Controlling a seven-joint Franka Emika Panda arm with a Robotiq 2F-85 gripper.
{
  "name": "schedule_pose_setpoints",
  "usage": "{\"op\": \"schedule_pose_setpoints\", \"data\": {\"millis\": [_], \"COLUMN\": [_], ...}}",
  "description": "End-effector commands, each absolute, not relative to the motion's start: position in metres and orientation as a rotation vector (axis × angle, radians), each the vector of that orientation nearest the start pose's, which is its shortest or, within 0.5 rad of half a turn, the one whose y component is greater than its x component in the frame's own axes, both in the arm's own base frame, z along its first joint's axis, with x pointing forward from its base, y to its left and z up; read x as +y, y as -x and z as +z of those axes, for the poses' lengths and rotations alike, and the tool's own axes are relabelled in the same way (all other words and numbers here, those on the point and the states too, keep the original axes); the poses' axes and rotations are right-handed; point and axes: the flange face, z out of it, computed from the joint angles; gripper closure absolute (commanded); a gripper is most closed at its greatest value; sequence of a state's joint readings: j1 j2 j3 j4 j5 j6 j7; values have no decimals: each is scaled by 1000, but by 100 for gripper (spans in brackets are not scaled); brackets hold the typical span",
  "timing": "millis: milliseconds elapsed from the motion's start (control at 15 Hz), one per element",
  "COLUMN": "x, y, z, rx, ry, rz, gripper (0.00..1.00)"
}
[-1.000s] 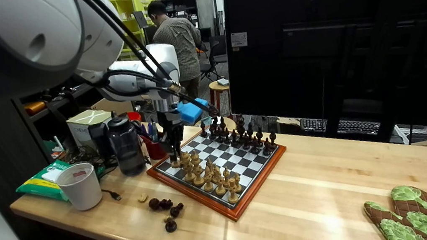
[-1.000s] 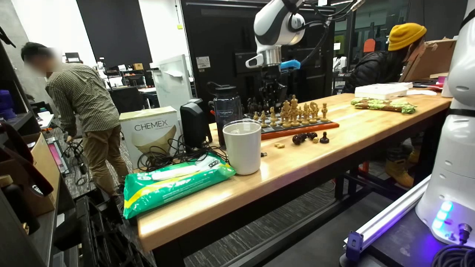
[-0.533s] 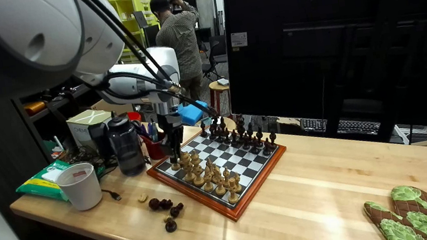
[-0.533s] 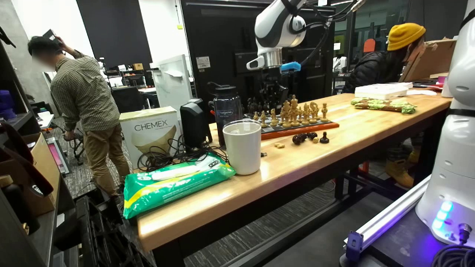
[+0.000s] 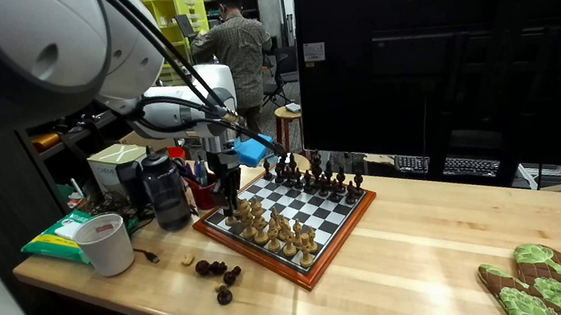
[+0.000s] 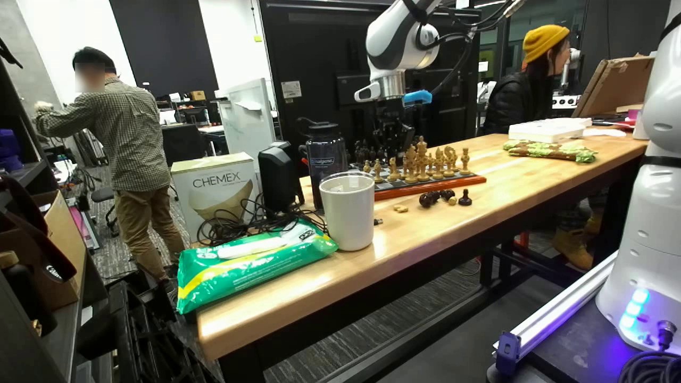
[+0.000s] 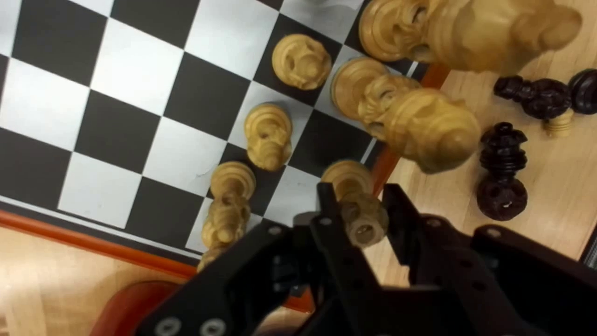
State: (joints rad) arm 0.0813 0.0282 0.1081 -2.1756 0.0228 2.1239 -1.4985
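A robot arm (image 6: 393, 45), keyboards (image 5: 471, 167) and an office chair (image 5: 287, 62) suggest a lab.

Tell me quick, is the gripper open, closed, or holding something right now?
Gripper: closed, holding a light chess piece between its fingers.

Masked, clipped, blurred.
Wrist view: light chess piece (image 7: 364, 217) at 4 o'clock, partly masked by gripper (image 7: 359, 190); red cup (image 7: 133, 308) near 8, running off bottom edge. In an exterior view, oven mitt (image 5: 555, 280) at 4, clipped below; in an exterior view, man's face (image 6: 89, 78) at 10, blurred out.
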Motion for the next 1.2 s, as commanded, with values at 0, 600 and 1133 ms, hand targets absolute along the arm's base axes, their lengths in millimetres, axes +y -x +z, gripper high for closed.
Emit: {"op": "schedule_pose_setpoints", "data": {"millis": [0, 600, 1133], "x": [100, 96, 93], "y": [-516, -519, -522], "z": [374, 368, 360], "rx": [2401, 2408, 2427], "ry": [-2072, -2025, -2007], "rz": [-63, -63, -60], "gripper": [93, 93, 93]}}
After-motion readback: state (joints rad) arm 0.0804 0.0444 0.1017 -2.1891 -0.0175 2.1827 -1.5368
